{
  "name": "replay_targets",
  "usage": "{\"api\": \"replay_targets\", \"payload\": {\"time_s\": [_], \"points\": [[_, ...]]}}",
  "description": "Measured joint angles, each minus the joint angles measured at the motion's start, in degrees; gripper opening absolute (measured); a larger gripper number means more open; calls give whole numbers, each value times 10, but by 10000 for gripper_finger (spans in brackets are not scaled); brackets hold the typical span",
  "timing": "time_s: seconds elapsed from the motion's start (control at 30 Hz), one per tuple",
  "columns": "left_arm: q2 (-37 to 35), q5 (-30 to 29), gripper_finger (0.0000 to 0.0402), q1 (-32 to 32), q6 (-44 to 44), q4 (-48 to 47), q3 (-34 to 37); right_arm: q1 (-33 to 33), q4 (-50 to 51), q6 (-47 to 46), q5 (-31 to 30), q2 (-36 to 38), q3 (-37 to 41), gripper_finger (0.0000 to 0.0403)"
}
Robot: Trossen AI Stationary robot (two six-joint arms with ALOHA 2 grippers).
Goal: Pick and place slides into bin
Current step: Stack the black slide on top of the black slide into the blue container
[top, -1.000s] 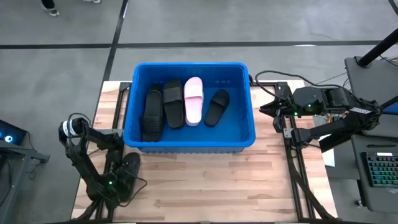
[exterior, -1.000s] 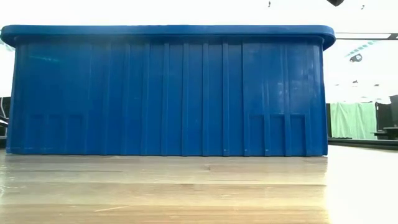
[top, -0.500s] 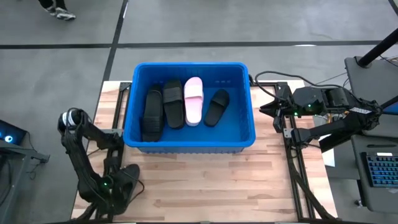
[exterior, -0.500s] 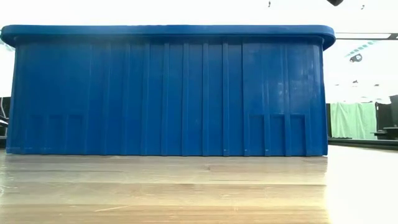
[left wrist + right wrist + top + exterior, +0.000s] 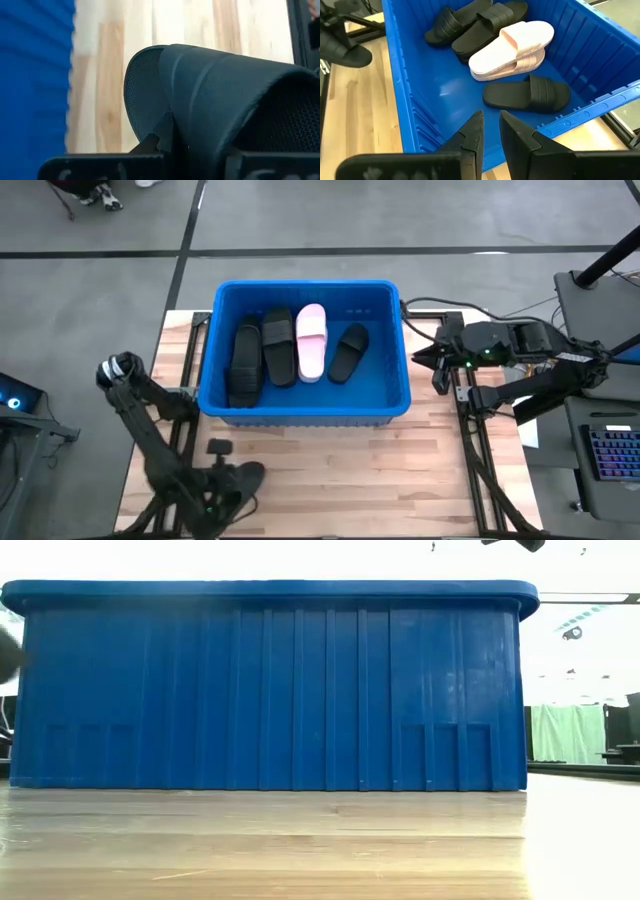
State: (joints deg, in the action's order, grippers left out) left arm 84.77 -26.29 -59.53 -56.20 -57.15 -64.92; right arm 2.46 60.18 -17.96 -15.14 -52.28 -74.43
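Observation:
My left gripper [image 5: 222, 488] is over the table's near left part, shut on a black slide [image 5: 243, 477] that fills the left wrist view [image 5: 220, 95]. The blue bin [image 5: 305, 415] stands in the far middle of the table. Inside it lie three black slides [image 5: 246, 365] [image 5: 280, 345] [image 5: 348, 352] and pale pink ones stacked [image 5: 512, 45], all flat on its floor. My right gripper [image 5: 491, 125] hangs above the bin's right rim, its fingers a narrow gap apart with nothing between them. My left gripper has the black slide by the edge of its wide arched strap [image 5: 167, 122]. The fingers slant down from the near left, and the slide itself hides how they close on it. The slide [image 5: 347, 52] is lifted clear of the table.
Bare wood lies between the bin's near wall [image 5: 270, 690] and the table's near edge [image 5: 340, 515]. Black frame rails [image 5: 470, 450] run along both sides of the table. A keyboard [image 5: 610, 460] sits beyond the right edge.
My left gripper has risen from the table beside the bin's near left corner and swung toward the table's near edge and right, turning as it went. The black slide has come up off the table with it.

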Motion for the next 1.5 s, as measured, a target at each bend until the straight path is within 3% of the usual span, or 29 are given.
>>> {"api": "replay_targets", "payload": {"time_s": [0.2,0.37,0.57,0.77,0.83,1.3,1.5], "points": [[-2,-15,0,93,77,17,-15,0,0,19,1,-24,0,54],[-6,-16,0,130,153,41,-39,0,33,-4,-6,-25,-2,54],[-12,-14,0,163,224,61,-83,0,33,17,-75,-6,-3,54],[-14,-28,0,227,226,62,-120,0,33,35,-236,12,-3,54],[-14,-31,0,253,241,75,-125,0,32,46,-255,18,-3,54],[-14,-28,0,468,459,394,-131,0,21,75,-250,108,-9,54],[20,-28,0,550,516,567,-137,0,23,79,-250,154,-11,54]]}}
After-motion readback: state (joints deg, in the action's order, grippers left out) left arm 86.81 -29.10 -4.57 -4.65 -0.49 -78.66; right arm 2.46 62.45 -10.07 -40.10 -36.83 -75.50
